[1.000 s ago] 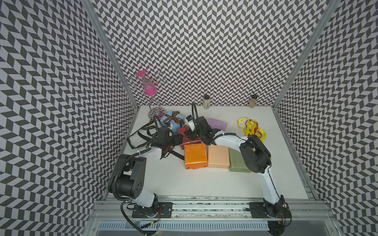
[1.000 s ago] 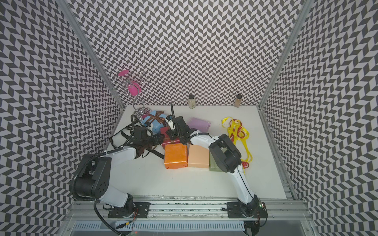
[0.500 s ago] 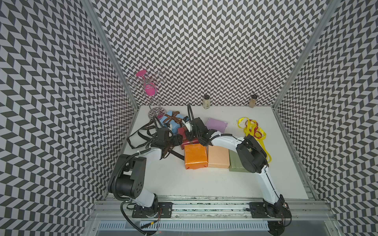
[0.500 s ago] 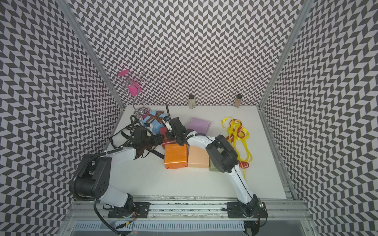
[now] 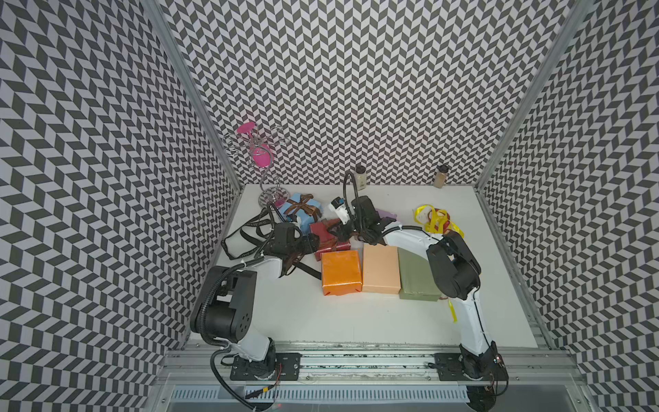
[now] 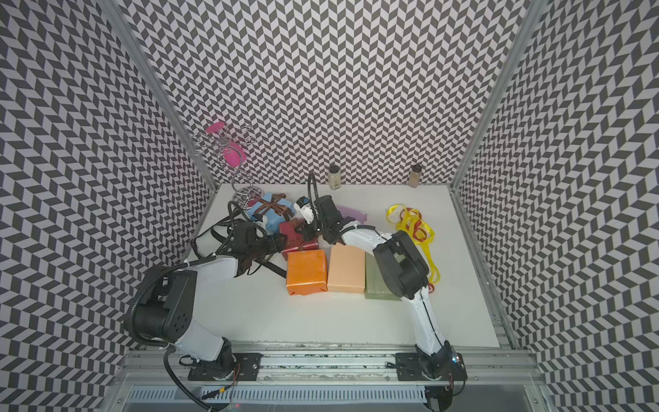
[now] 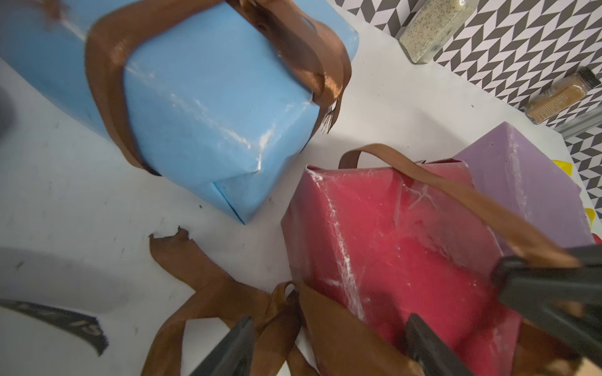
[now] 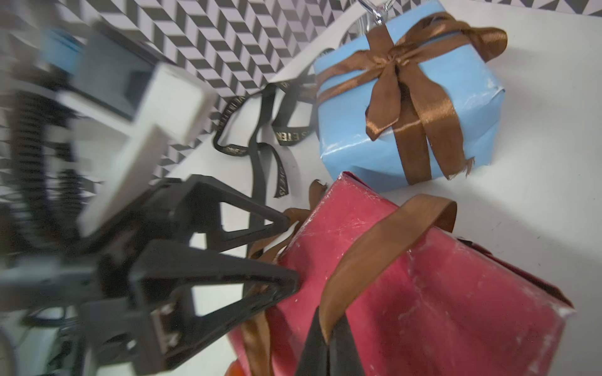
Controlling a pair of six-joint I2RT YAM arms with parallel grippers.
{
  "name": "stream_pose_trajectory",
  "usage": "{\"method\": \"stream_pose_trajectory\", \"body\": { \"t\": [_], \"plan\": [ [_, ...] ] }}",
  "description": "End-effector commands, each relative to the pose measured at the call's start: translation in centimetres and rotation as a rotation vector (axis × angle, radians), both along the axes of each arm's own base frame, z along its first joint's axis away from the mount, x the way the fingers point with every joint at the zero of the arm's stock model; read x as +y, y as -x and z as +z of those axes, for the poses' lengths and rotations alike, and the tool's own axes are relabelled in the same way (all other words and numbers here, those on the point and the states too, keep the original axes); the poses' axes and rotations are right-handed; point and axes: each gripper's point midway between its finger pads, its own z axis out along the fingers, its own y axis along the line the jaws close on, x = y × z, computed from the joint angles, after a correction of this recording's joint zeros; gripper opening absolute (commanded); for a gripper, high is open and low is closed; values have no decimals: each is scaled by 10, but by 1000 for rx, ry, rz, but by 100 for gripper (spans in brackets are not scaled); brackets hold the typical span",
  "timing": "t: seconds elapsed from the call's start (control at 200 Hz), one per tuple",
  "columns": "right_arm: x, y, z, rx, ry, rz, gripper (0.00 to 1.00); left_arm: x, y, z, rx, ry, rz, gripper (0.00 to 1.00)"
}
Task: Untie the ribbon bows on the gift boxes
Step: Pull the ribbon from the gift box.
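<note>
Lilac box (image 6: 353, 214) is lying mostly hidden behind right arm (image 6: 362, 238). Right end effector (image 8: 327, 345) is pinching brown ribbon (image 8: 374, 247) on dark red box (image 8: 439, 293); left end effector (image 7: 327, 322) is straddling its corner, jaws wide.

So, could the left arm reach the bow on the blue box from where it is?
Probably yes. The left gripper sits open at the red box's corner, and the blue box lies just beyond it with its bow on top, uncovered. Only loose brown ribbon and bare table show between them.
</note>
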Motion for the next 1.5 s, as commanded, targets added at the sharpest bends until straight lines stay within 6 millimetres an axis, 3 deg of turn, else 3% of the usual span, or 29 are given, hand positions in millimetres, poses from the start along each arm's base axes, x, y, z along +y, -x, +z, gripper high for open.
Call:
{"method": "stream_pose_trajectory", "body": {
  "t": [0.0,0.626,0.911,1.212,1.312,1.492],
  "plan": [
    [-1,18,69,-30,-202,133,0,1,-4,-7,26,-1,0,73],
    [-23,57,182,-133,-371,302,0,-16,-11,-14,63,-22,-43,72],
    [-28,59,186,-130,-359,293,0,-25,-10,14,11,-9,-76,73],
    [-30,60,194,-143,-357,288,0,-58,-8,52,-73,1,-178,74],
    [-31,61,201,-150,-363,284,0,-64,-9,50,-72,-5,-197,74],
    [-37,69,229,-203,-386,280,0,-72,-13,28,-34,-10,-221,75]
  ]
}}
